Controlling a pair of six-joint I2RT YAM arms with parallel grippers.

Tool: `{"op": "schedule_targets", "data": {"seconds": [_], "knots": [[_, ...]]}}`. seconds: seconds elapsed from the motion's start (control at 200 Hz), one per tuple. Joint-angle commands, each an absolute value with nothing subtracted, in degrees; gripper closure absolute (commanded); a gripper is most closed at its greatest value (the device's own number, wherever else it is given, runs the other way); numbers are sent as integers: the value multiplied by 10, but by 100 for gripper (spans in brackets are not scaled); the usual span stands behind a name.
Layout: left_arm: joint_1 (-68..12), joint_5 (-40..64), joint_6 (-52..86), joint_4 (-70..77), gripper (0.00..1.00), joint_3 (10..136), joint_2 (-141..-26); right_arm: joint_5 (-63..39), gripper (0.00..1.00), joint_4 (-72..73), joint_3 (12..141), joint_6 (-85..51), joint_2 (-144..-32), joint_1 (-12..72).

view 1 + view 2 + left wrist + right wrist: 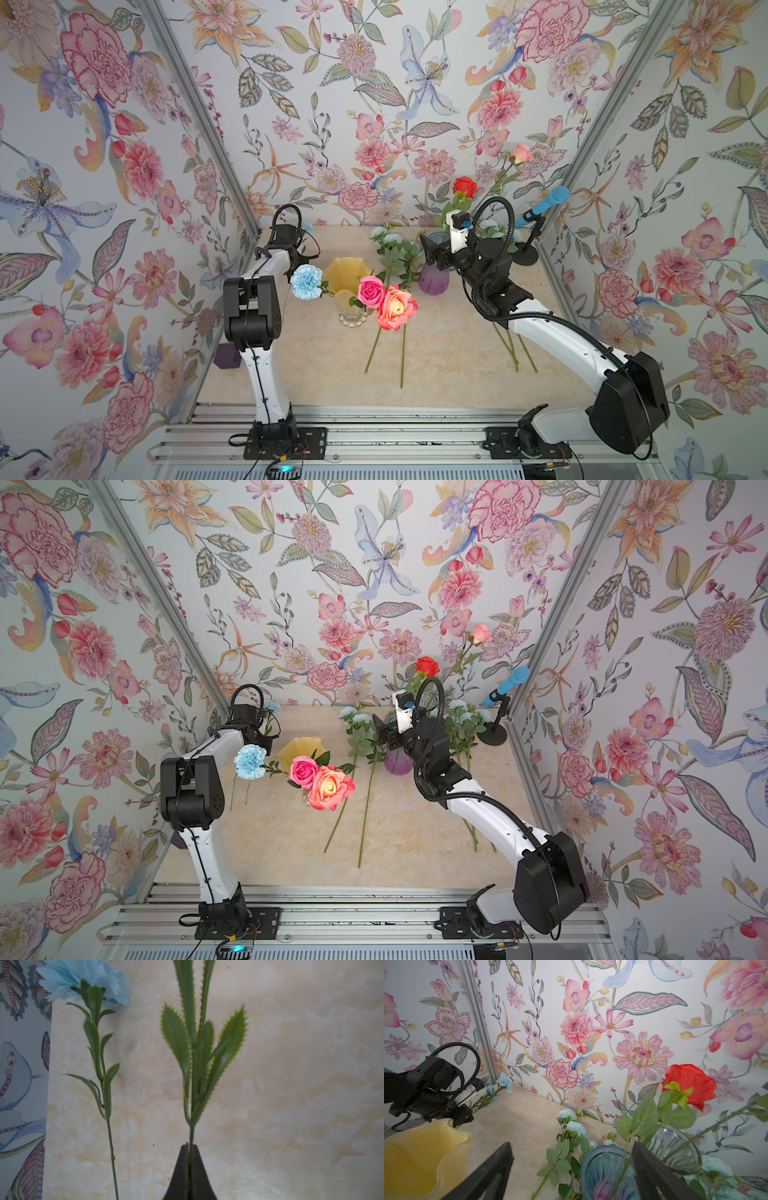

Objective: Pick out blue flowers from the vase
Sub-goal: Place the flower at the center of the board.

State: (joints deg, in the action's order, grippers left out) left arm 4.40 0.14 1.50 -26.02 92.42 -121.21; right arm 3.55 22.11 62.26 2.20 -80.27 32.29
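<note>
My left gripper (pixel 190 1148) is shut on the thin green stem of a sky-blue carnation; its bloom is out of the wrist view. In a top view that gripper (pixel 301 262) hangs near the back left corner. Another carnation (pixel 83 980) lies on the table beside it. A third carnation (pixel 306 281) stands in the yellow vase (pixel 347 274) with a pink rose (pixel 371 291) and an orange rose (pixel 397 307). Pale aqua sprays (pixel 388 239) lie on the table. My right gripper (pixel 571 1159) is open and empty, beside the purple-blue vase (pixel 602 1172).
A clear glass vase (pixel 679 1147) stands behind the purple-blue one. A red rose (pixel 465 187) and a pink rose (pixel 521 153) rise there. More aqua blooms (pixel 490 226) lie behind my right arm. A blue microphone (pixel 544 203) on a black stand is at the back right.
</note>
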Motion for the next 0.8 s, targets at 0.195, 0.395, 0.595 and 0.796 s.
{"op": "schedule_targets", "data": {"seconds": [0.195, 0.395, 0.595, 0.796], "knots": [[58, -18, 40, -283, 100, 959, -1240, 45, 9, 225, 638, 33, -804, 326], [59, -32, 46, -290, 98, 968, -1259, 45, 9, 222, 640, 34, -807, 325], [59, -27, 51, -293, 85, 966, -1270, 46, 9, 221, 641, 35, -807, 325], [54, -34, 74, -232, 59, 924, -1209, 34, 10, 180, 664, 37, -802, 324]]}}
